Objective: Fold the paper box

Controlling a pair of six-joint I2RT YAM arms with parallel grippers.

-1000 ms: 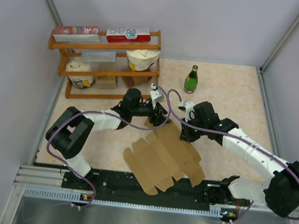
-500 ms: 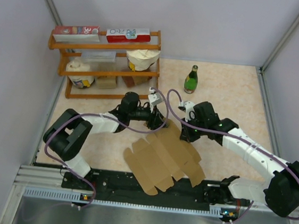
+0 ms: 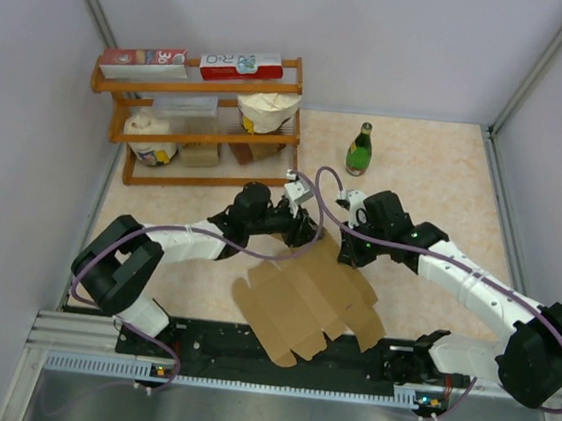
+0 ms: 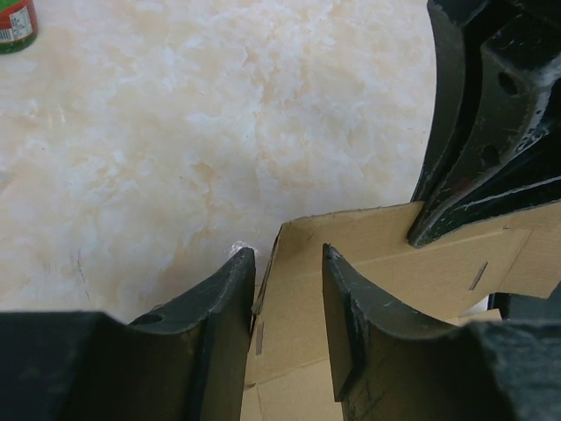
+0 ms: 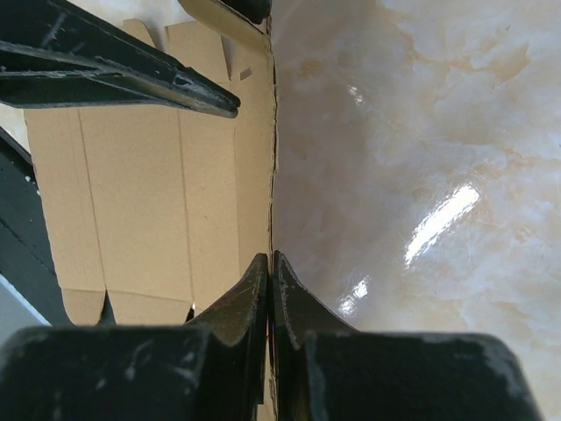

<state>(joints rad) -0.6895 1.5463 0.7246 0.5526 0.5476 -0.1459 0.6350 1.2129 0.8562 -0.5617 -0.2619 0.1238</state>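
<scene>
Looking from the near edge, we see the paper box (image 3: pixel 307 299) as an unfolded brown sheet, its far side held up off the table (image 3: pixel 435 177), just beyond the arm bases. At its far side, the right gripper (image 5: pixel 270 259) is pinched tight on the thin cardboard border. Beside it, the left gripper (image 4: pixel 285 254) stands partly apart, a raised flap corner between its fingers but not clamped. Further back we find a green bottle (image 3: pixel 360 148) and a wooden shelf (image 3: pixel 203 87) carrying goods.
</scene>
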